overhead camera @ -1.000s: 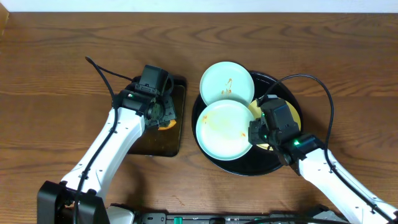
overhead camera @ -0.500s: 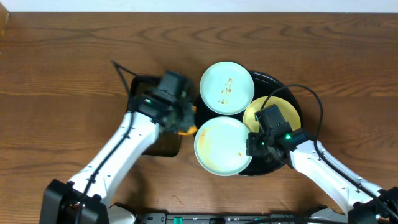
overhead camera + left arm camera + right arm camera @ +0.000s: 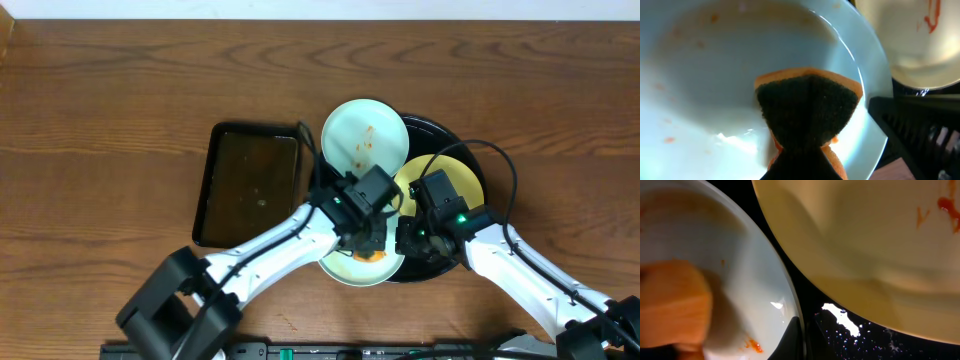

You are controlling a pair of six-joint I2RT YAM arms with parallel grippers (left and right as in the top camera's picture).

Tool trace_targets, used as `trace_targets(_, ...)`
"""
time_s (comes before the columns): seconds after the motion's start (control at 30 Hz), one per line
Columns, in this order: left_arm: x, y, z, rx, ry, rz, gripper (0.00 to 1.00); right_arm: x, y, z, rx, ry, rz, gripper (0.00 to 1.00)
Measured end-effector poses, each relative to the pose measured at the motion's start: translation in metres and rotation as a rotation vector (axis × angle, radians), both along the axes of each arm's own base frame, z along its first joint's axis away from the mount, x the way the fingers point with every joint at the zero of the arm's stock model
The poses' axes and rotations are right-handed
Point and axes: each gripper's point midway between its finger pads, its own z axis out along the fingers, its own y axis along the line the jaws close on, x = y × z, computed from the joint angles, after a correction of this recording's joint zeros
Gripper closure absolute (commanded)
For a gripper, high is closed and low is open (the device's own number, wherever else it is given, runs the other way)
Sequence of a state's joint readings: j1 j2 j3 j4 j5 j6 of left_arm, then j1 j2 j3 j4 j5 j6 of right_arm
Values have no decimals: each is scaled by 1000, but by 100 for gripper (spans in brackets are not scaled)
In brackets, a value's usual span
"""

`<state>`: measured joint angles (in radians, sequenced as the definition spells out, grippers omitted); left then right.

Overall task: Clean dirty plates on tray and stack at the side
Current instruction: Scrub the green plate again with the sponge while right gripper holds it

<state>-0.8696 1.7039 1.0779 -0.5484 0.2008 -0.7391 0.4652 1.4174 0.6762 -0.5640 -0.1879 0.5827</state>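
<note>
The round black tray point(image 3: 468, 150) holds three plates: a smeared mint-blue one point(image 3: 364, 140) at the back, a yellow one point(image 3: 452, 182) on the right, and a mint-blue one point(image 3: 345, 268) over the tray's front-left rim. My right gripper point(image 3: 405, 240) is shut on that front plate's right rim point(image 3: 790, 297), one finger point(image 3: 792, 340) inside it. My left gripper point(image 3: 368, 245) is shut on an orange sponge point(image 3: 807, 107), its dark scrub face turned up over the same plate point(image 3: 715, 75). Orange specks dot the plate point(image 3: 754, 345). The left arm hides most of it from overhead.
A rectangular dark tray point(image 3: 250, 185) lies to the left of the round tray on the wooden table point(image 3: 100, 120). Water droplets glisten on the black tray floor point(image 3: 842, 320) between the front plate and the yellow plate point(image 3: 865, 245). Cables arc over both wrists.
My left arm has swung right from the rectangular tray, bringing the sponge onto the front plate. The right gripper has drawn that plate toward the tray's front-left rim.
</note>
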Motion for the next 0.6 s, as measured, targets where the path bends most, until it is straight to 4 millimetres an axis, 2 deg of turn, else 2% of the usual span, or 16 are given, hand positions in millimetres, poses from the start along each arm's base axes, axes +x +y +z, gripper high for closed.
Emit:
trace_targets(0.1, -4, -7, -3, -16, 34, 84, 92, 0, 0, 0, 0, 0, -2, 99)
trace_targets(0.27, 1, -23, 2, -83, 34, 155, 92, 0, 0, 0, 0, 1, -2, 99)
trace_targets(0.6, 2, -28, 1, -109, 74, 255, 92, 0, 0, 0, 0, 1, -2, 99)
